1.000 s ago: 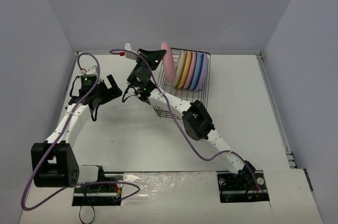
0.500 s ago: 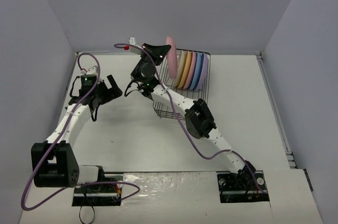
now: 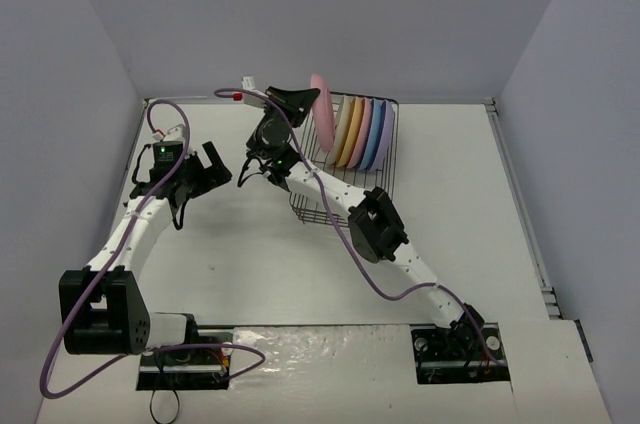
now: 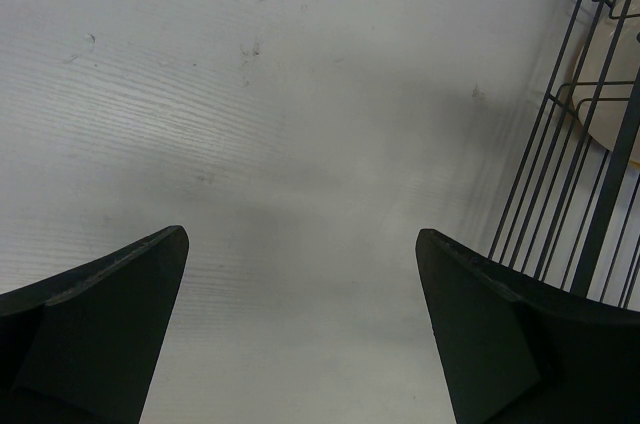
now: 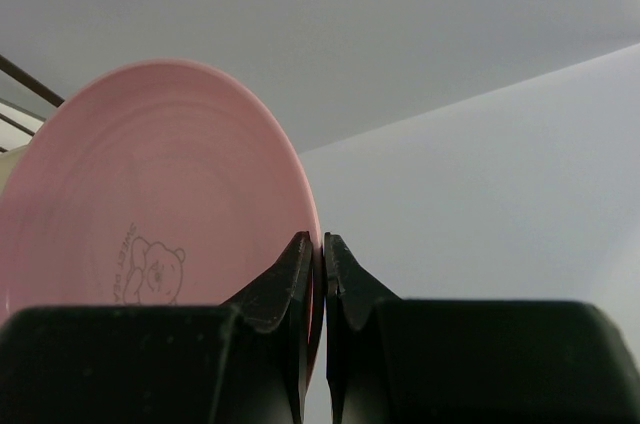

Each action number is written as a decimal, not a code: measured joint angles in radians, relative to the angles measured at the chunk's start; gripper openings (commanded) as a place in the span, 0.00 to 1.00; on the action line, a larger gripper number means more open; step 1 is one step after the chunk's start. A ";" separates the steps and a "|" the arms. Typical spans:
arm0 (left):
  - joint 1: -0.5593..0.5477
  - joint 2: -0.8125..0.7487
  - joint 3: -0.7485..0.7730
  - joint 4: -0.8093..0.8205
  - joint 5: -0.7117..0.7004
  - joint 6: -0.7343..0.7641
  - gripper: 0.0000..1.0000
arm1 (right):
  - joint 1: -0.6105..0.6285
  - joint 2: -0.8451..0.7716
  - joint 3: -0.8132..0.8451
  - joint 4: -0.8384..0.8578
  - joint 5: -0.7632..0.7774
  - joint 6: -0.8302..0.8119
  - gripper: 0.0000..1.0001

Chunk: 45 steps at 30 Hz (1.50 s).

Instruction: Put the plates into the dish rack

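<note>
My right gripper (image 3: pixel 308 96) is shut on the rim of a pink plate (image 3: pixel 321 116), which it holds on edge above the left end of the black wire dish rack (image 3: pixel 325 206). Up close, the right gripper (image 5: pixel 322 241) pinches that pink plate (image 5: pixel 150 234), which has a small bear drawing. Inside the rack stand a cream plate (image 3: pixel 340 130), a yellow-orange plate (image 3: pixel 352 132), a pink plate (image 3: pixel 364 132), a blue plate (image 3: pixel 375 134) and a lavender plate (image 3: pixel 386 134). My left gripper (image 3: pixel 215 166) hangs open over bare table left of the rack, its jaws wide with nothing between them (image 4: pixel 300 234).
In the left wrist view the rack's wire side (image 4: pixel 590 144) runs along the right edge, with the cream plate (image 4: pixel 612 94) behind it. Grey walls close the white table (image 3: pixel 460 204) at the back and on both sides. A purple cable (image 3: pixel 330 206) trails along the right arm.
My right gripper has carried the pink plate only slightly, at about the same height, still over the rack's left end. The left arm has not moved.
</note>
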 measured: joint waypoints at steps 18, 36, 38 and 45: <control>0.000 0.014 0.000 0.001 0.003 0.000 0.97 | -0.014 0.071 0.059 -0.103 0.028 0.174 0.03; 0.000 0.014 0.000 0.000 0.003 0.004 0.97 | -0.029 0.121 0.057 -0.093 0.123 0.343 1.00; 0.000 0.013 0.000 0.000 0.003 0.005 0.97 | -0.025 0.103 0.053 -0.114 0.125 0.372 1.00; 0.000 -0.016 0.000 -0.004 0.013 0.021 0.97 | -0.011 -0.234 -0.143 -0.475 0.144 0.739 1.00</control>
